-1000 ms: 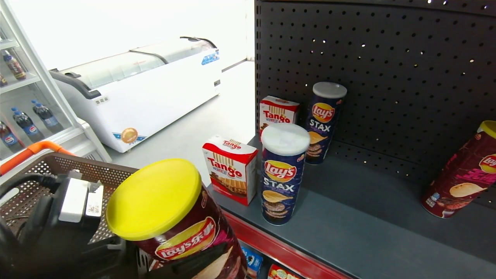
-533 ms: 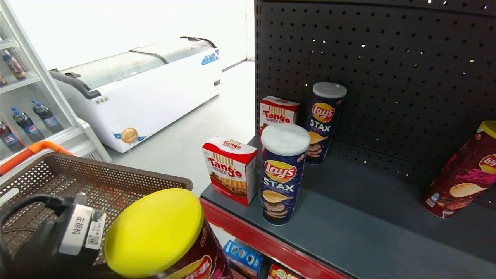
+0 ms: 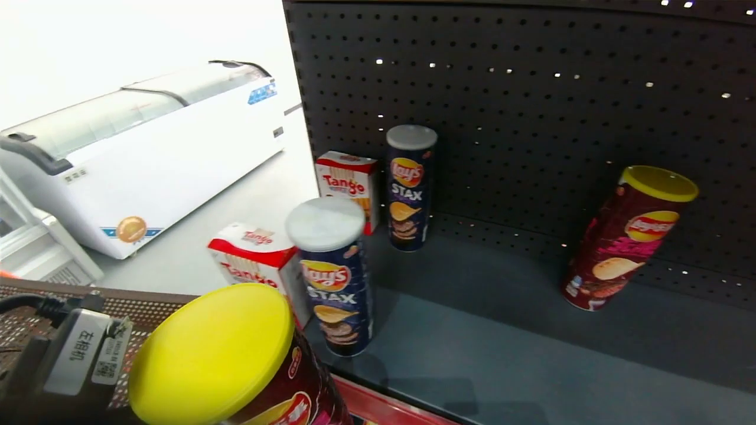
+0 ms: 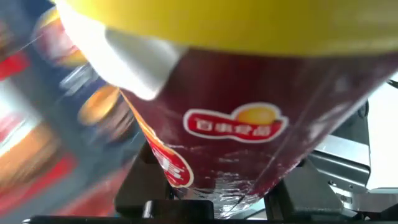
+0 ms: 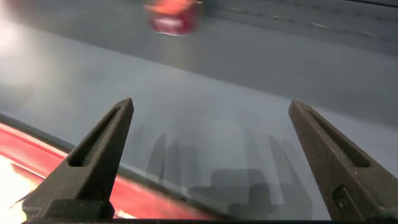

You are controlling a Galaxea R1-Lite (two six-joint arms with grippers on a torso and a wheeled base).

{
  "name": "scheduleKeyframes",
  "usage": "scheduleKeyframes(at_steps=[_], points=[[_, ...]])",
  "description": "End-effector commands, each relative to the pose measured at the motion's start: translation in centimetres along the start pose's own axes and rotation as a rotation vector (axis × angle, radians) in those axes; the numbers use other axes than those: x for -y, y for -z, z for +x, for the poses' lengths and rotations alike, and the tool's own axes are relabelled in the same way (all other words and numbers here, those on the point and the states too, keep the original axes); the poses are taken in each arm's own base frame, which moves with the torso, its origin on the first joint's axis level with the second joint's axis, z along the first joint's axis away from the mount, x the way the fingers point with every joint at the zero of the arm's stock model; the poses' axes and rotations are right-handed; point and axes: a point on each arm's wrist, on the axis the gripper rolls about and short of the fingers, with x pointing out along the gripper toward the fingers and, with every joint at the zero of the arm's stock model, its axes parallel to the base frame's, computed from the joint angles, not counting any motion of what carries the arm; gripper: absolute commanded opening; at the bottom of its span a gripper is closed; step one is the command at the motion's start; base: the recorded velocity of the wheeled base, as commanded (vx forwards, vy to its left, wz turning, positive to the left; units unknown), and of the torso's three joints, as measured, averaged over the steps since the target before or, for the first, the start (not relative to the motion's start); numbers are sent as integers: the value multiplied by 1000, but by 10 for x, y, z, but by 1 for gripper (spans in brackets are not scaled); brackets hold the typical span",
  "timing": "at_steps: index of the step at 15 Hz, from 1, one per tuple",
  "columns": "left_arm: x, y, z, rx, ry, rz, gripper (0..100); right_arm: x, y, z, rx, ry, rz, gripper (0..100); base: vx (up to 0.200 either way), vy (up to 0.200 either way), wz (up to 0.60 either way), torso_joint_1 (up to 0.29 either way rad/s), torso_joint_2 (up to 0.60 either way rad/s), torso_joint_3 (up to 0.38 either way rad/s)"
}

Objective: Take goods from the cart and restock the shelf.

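Brown perforated plastic marks the cart [image 3: 23, 321] at the far left. Just over its rim the left gripper [image 4: 214, 186] is clamped round the body of a maroon can [image 3: 218, 360] with a yellow lid, held in the air short of the shelf [image 3: 502, 330]. A white sticker [image 3: 77, 360] on that wrist carries dark characters and a small square code. Next along, at the shelf's left end, a front box [image 3: 254, 260] in red and white stands just beside a front blue can [image 3: 333, 277]. A rear box [image 3: 345, 183] and a rear blue can [image 3: 409, 189] stand behind them, against the pegboard [image 3: 531, 118]. The boxes show bold lettering on red. The cans bear a red-and-yellow round emblem, with white lettering under it on the blue ones. Well apart to the right, a second maroon can [image 3: 626, 242] looks tilted, its top toward the pegboard. The right gripper [image 5: 214, 162] hovers low over the shelf deck near its red front edge, fingers spread wide and holding nothing. The likely trouble is the crowded left end. A low swing inward could clip the front blue can or the front box and topple them. The tall can might also tip in the grasp or land crooked.
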Motion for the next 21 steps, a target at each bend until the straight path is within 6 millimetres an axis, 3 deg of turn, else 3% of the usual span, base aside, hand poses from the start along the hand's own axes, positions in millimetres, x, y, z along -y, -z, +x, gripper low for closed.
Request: scheduleKeyframes(at_steps=[1,5,18,19,20,21], points=[[0,-1,0,3,0,1,0,0,0,0,-1,1,0,100,0,0,-600,-7,7,7],[-1,0,0,1,-4,0,0,0,0,0,-1,0,0,100,0,0,-600,1,1,1],[-4,2,-2,-4,-31,-13,0,0,0,1,-12,-20,-6,100,0,0,0,0,0,0],[-4,2,-3,-4,-33,-13,0,-1,-8,-1,23,-52,-19,100,0,0,0,0,0,0],[-4,0,-3,5,-35,-11,0,-1,-61,-5,94,-69,-21,100,0,0,0,0,0,0],[-4,1,-3,2,-33,-13,0,-1,-91,7,4,-86,-22,100,0,0,0,0,0,0]])
